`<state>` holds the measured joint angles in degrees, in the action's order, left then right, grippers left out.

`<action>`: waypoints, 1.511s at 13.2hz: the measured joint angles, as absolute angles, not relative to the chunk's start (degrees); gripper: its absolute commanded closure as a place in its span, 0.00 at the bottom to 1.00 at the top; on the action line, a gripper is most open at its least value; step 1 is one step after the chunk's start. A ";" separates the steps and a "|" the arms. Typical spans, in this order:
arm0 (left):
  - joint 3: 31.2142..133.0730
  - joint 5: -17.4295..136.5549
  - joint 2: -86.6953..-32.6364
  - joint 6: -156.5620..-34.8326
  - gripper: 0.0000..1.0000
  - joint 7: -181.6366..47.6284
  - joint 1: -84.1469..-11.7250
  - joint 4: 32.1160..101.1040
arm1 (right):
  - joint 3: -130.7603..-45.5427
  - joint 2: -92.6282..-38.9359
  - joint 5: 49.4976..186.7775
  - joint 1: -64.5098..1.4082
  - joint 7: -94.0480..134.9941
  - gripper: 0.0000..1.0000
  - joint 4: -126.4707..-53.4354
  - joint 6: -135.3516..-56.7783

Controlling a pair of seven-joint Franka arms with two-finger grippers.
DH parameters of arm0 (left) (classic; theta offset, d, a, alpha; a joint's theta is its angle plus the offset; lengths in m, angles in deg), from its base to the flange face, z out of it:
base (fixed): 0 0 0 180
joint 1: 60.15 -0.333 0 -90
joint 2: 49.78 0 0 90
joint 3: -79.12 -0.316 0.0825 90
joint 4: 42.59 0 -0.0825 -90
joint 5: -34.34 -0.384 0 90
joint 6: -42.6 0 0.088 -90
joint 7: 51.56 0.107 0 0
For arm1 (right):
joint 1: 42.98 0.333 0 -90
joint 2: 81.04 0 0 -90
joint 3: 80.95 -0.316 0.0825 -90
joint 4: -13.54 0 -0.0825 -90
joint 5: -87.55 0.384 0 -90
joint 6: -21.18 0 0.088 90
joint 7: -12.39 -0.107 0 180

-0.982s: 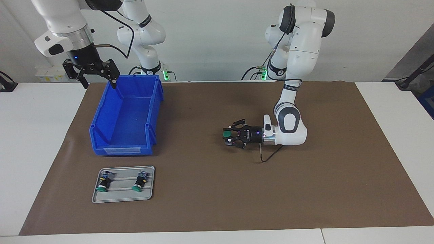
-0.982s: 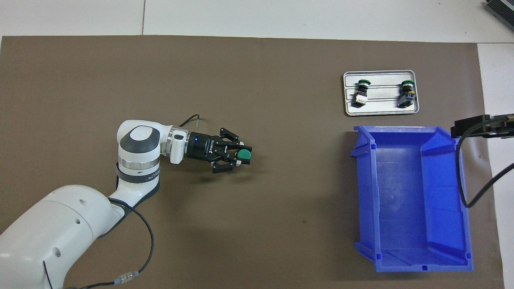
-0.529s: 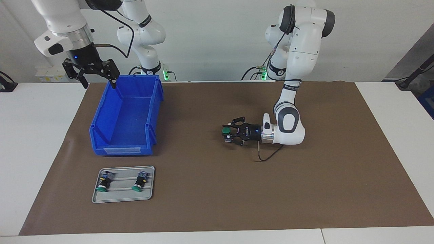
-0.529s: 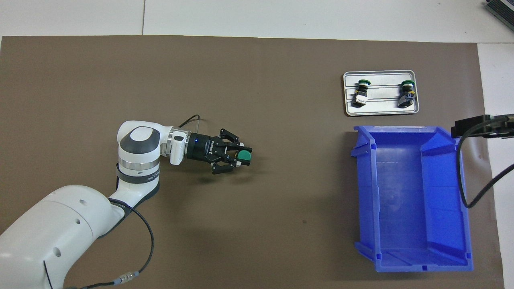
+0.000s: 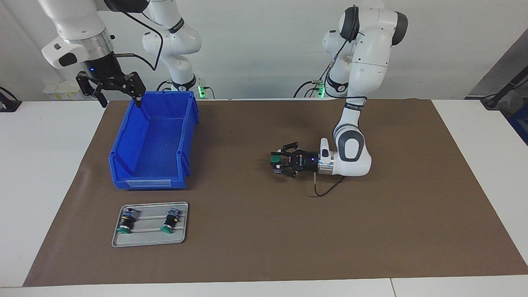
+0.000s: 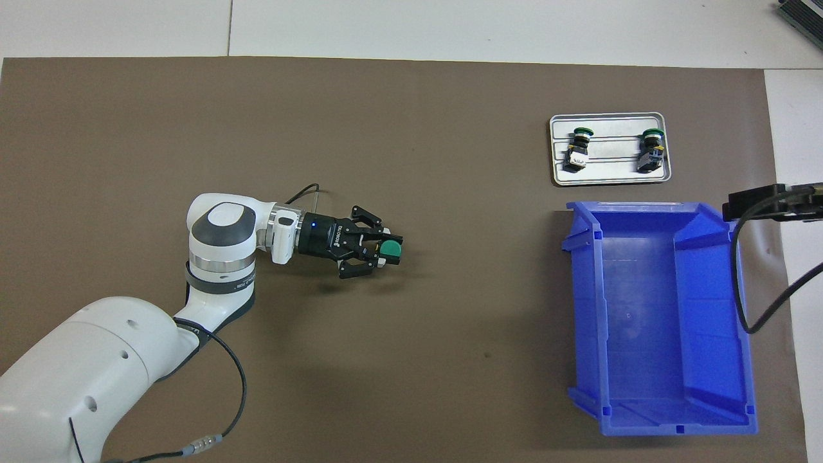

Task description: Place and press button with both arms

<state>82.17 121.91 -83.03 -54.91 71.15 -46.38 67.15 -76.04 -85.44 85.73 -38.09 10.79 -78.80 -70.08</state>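
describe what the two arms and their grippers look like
Both arms are glossy white with rounded joints, dark grey joint caps, silver wrist rings and black cables. The left gripper and right gripper are black, with clawed linkage fingers and a small blue light on the body.

The button (image 5: pixel 275 159) — a small push-button switch with a round green cap facing up — is sitting clamped between the fingers of the left gripper (image 5: pixel 279 164), low over the middle of the brown mat, and whether it is touching the mat cannot be told. Its dark body is showing only in part under the cap, between the black fingers. In the overhead view the green cap (image 6: pixel 389 249) is standing out at the gripper's tip — the button upright.
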 measured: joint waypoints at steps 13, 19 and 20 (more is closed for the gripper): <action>82.15 121.91 -82.66 -56.22 1.00 71.40 -46.51 67.13 | -76.04 -85.44 85.73 -38.09 10.79 0.00 -78.80 -70.08; 82.15 121.92 -82.59 -56.50 0.90 71.40 -46.68 67.13 | -76.04 -85.44 85.73 -38.09 10.79 0.00 -78.80 -70.08; 82.17 121.92 -82.58 -56.52 0.87 71.40 -46.75 67.13 | -76.04 -85.44 85.73 -38.09 10.79 0.00 -78.80 -70.08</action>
